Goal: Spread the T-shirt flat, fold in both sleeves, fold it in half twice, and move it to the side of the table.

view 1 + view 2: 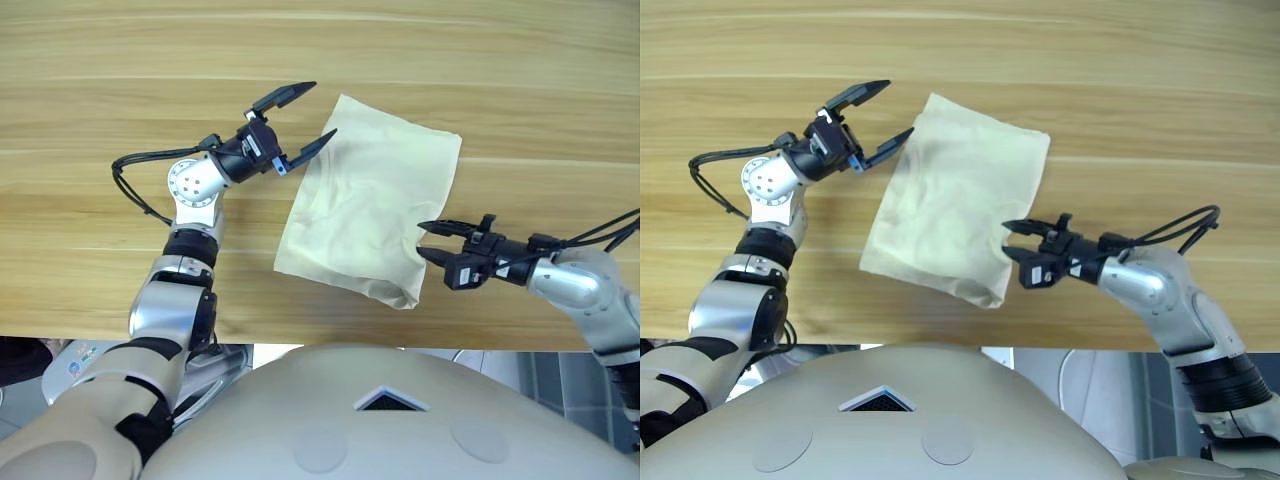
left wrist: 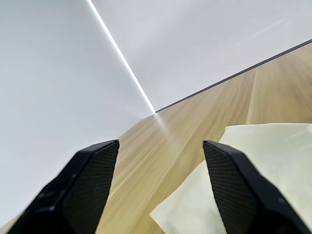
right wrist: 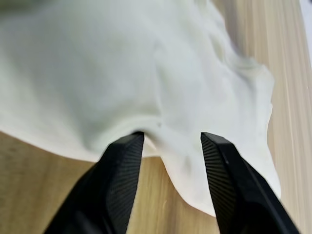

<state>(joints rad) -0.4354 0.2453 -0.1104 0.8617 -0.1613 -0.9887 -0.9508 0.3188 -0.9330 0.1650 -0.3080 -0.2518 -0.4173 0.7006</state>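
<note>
Centred on table (image 1: 120, 60): folded T-shirt (image 1: 375, 205). Just beside its far left corner: left gripper (image 1: 324, 108). At its near right edge: right gripper (image 1: 420, 239).

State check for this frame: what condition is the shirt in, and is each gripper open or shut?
T-shirt: folded into a rectangle, slightly rumpled, lying on the table.
Left gripper: open, at the shirt's far left corner.
Right gripper: open, at the shirt's near right corner.

Bare indoor workroom, probably a lab: wood-grain table (image 1: 120, 60) against plain white walls (image 2: 195, 44).
</note>
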